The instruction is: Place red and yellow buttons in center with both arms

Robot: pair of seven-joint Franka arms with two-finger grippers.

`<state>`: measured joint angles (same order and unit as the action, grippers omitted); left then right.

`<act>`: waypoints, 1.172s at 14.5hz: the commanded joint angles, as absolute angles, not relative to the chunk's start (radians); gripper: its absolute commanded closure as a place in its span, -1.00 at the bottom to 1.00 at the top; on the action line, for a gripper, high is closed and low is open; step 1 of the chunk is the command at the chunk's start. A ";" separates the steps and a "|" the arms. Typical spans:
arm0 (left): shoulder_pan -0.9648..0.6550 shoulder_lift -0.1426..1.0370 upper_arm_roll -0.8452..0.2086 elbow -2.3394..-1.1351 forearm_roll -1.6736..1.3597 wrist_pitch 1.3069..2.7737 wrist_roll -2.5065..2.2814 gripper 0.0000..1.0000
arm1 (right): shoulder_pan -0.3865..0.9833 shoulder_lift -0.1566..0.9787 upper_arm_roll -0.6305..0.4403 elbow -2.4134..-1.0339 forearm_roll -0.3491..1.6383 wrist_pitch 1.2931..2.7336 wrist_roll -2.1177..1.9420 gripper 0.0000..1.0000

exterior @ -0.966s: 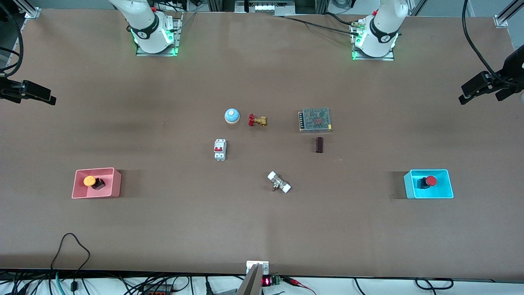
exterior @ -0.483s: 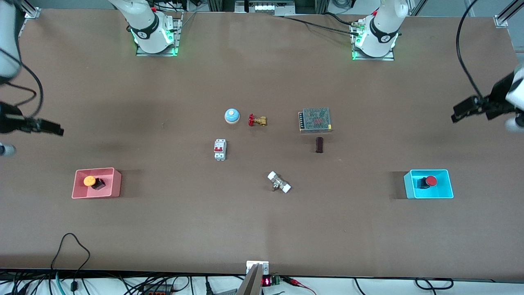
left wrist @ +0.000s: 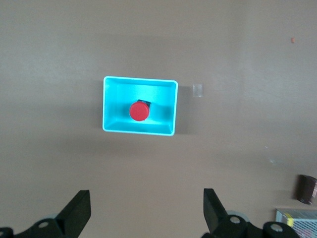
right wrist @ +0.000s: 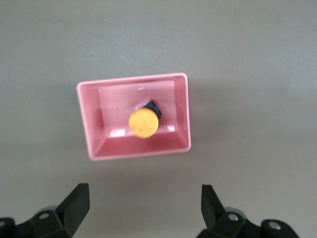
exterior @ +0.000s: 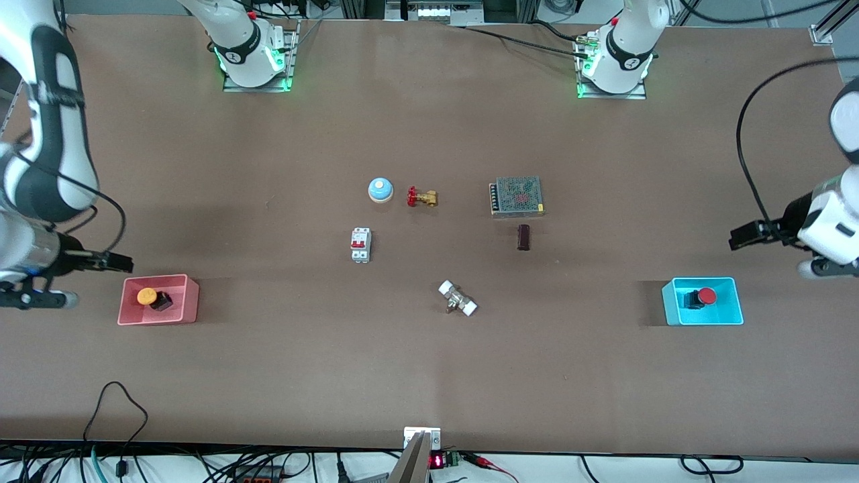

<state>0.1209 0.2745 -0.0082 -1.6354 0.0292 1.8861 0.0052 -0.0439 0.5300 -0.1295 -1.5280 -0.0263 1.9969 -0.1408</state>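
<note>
The red button (exterior: 706,296) sits in the light-blue tray (exterior: 702,322) toward the left arm's end of the table. In the left wrist view the red button (left wrist: 139,111) shows in that tray (left wrist: 113,99). My left gripper (exterior: 741,238) is open and empty, up over bare table beside the tray (left wrist: 147,210). The yellow button (exterior: 147,296) sits in the pink tray (exterior: 188,298) toward the right arm's end. In the right wrist view the yellow button (right wrist: 143,123) shows in that tray (right wrist: 89,124). My right gripper (exterior: 117,261) is open and empty, over the table beside the pink tray (right wrist: 145,206).
On the brown tabletop (exterior: 416,362) in the middle lie a blue-domed bell (exterior: 380,190), a brass valve (exterior: 421,197), a white circuit breaker (exterior: 360,245), a mesh power supply (exterior: 516,196), a dark block (exterior: 523,237) and a white-ended fitting (exterior: 458,298).
Both arms have swung in from the table's ends, and each gripper has moved toward its tray. The buttons and trays have not moved.
</note>
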 commanded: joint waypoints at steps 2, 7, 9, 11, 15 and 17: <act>0.141 0.365 -0.009 -1.628 0.044 1.965 0.043 -1.00 | -0.058 0.626 -0.123 -1.499 -0.038 2.078 -0.192 -1.00; 0.155 0.491 -0.008 -1.628 0.046 2.083 0.043 -1.00 | -0.043 0.693 -0.120 -1.499 -0.038 2.174 -0.186 -1.00; 0.156 0.529 -0.008 -1.631 0.048 2.115 0.043 -1.00 | -0.041 0.709 -0.120 -1.499 -0.041 2.175 -0.192 -1.00; 0.176 0.561 -0.006 -1.634 0.048 2.157 0.054 -1.00 | -0.040 0.719 -0.120 -1.499 -0.040 2.181 -0.190 -1.00; 0.196 0.617 -0.006 -1.634 0.048 2.221 0.078 -1.00 | -0.031 0.732 -0.118 -1.499 -0.040 2.203 -0.179 -0.95; 0.193 0.638 -0.006 -1.632 0.048 2.244 0.077 -1.00 | -0.031 0.736 -0.118 -1.499 -0.040 2.204 -0.175 -0.93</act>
